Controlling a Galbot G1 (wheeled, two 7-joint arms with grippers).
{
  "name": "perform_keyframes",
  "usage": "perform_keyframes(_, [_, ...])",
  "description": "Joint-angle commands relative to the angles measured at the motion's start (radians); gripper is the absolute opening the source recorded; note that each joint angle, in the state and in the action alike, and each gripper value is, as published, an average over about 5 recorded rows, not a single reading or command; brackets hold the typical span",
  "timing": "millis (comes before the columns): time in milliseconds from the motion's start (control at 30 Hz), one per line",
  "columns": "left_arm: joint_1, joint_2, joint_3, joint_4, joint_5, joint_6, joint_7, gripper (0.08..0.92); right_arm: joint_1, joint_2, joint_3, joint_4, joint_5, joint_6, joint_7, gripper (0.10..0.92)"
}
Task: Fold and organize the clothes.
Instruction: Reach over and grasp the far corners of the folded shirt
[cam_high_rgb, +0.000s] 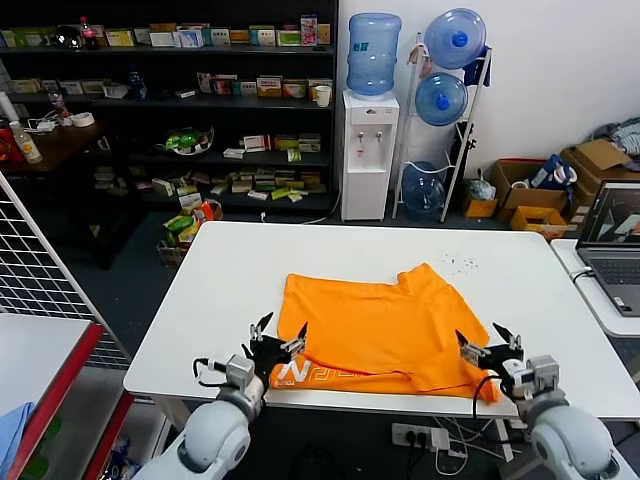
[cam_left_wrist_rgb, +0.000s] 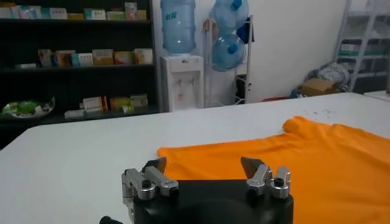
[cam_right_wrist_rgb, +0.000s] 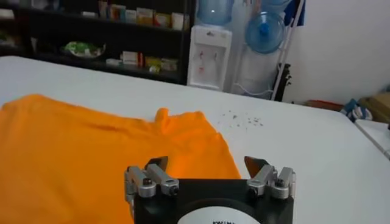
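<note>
A bright orange T-shirt (cam_high_rgb: 385, 325) lies folded on the white table (cam_high_rgb: 220, 290), with white lettering showing along its near edge. My left gripper (cam_high_rgb: 279, 337) is open and empty over the shirt's near left corner. My right gripper (cam_high_rgb: 487, 343) is open and empty over the shirt's near right corner. The shirt also shows in the left wrist view (cam_left_wrist_rgb: 292, 161), just beyond my open left gripper (cam_left_wrist_rgb: 205, 166). In the right wrist view the shirt (cam_right_wrist_rgb: 91, 152) lies beyond my open right gripper (cam_right_wrist_rgb: 208, 165).
A laptop (cam_high_rgb: 615, 235) sits on a side table at the right. A wire rack (cam_high_rgb: 40, 280) and a red-edged table with a blue cloth (cam_high_rgb: 15, 430) stand at the left. Shelves, a water dispenser (cam_high_rgb: 368, 150) and bottle rack stand behind the table.
</note>
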Motion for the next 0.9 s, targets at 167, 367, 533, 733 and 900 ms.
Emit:
perform_keyframes(167, [-0.409,-0.152,0.116,0.471,-0.076,0.008,0.028,0.823,0.423,0.056,-0.110,-0.405,0.081,-0.032,-0.143,0.823])
perform_keyframes(367, [-0.502,-0.235,0.104,0.660,-0.076,0.016,0.051,0.823,0.527,0.134,-0.146,-0.562,-0.001,-0.019,-0.202,0.823])
perform_keyframes(533, [-0.541,-0.271,0.084,0.754,-0.049,0.004,0.066,0.823,0.576,0.187,-0.153,-0.646,-0.031,0.001,-0.213,0.823])
perform_keyframes(733, [-0.569,-0.302,0.061,0.865,-0.009,0.001,0.069,0.823,0.612,0.237,-0.161,-0.744,-0.097,0.008,-0.231,0.823])
perform_keyframes(900, [-0.572,-0.310,0.052,0.907,0.006,0.015,0.069,0.823,0.623,0.259,-0.166,-0.781,-0.130,0.007,-0.231,0.823])
